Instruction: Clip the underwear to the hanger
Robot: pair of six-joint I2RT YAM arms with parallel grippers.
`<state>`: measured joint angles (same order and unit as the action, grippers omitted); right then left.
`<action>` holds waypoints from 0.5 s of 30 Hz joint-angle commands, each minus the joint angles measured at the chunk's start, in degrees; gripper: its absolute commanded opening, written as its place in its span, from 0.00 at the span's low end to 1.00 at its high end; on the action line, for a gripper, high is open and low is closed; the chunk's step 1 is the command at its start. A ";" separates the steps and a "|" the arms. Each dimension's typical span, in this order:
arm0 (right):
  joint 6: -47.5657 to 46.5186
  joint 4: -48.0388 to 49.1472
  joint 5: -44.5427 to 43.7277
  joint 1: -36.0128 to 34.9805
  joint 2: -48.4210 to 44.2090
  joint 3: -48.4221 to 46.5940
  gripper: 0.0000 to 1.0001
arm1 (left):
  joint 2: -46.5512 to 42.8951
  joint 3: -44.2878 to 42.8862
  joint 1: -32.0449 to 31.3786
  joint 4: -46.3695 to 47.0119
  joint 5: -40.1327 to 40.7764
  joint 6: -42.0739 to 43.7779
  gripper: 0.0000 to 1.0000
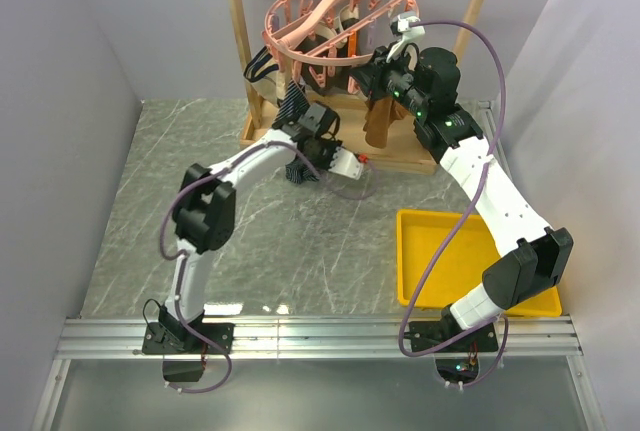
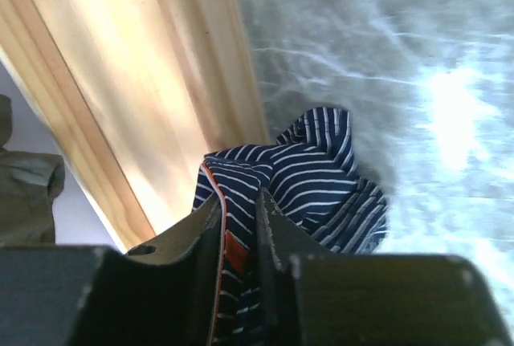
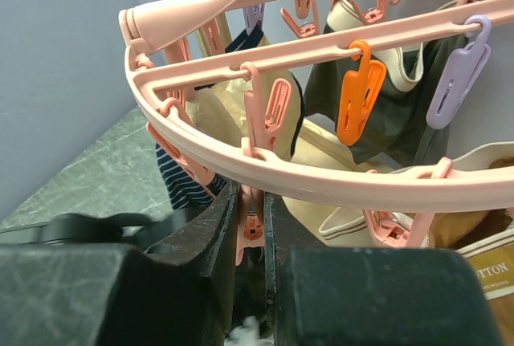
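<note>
The underwear [image 2: 321, 177], navy with thin light stripes and an orange patch, hangs from the hanger's ring down to my left gripper, in front of the wooden rack base. My left gripper [image 2: 239, 201] is shut on a fold of it, the cloth pinched between both fingers. From above, the left gripper [image 1: 305, 159] sits low in front of the rack. The pink round hanger [image 1: 335, 11] hangs from the rack's top bar. Just under the hanger's ring [image 3: 337, 177], my right gripper [image 3: 250, 197] is shut on a pink peg [image 3: 254, 221]. A striped piece of the underwear [image 3: 181, 185] shows below the ring.
The wooden rack frame [image 1: 238, 41] stands at the back on a flat base [image 1: 405, 159]. Tan, olive [image 3: 401, 121] and brown [image 1: 380, 123] garments hang from other pegs. A yellow tray [image 1: 440, 261] lies at the front right. Grey walls close both sides.
</note>
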<state>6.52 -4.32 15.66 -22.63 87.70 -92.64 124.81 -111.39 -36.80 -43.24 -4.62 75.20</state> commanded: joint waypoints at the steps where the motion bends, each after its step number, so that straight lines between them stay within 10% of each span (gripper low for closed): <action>1: 0.24 1.50 -0.98 -0.48 -0.95 -1.14 0.00 | -11.85 9.57 0.85 7.72 -7.58 -0.23 0.23; 4: 0.86 1.33 -1.25 -0.40 -0.69 -0.96 0.00 | -19.50 19.49 1.81 16.76 -12.85 -2.33 0.00; 15: 3.40 -0.08 -0.02 0.05 -0.16 -2.11 0.00 | -37.10 41.95 3.83 50.86 -19.90 -15.22 0.00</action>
<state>8.54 -4.64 15.42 -22.61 87.70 -92.64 89.97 -71.00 -33.78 -6.52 -21.08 67.83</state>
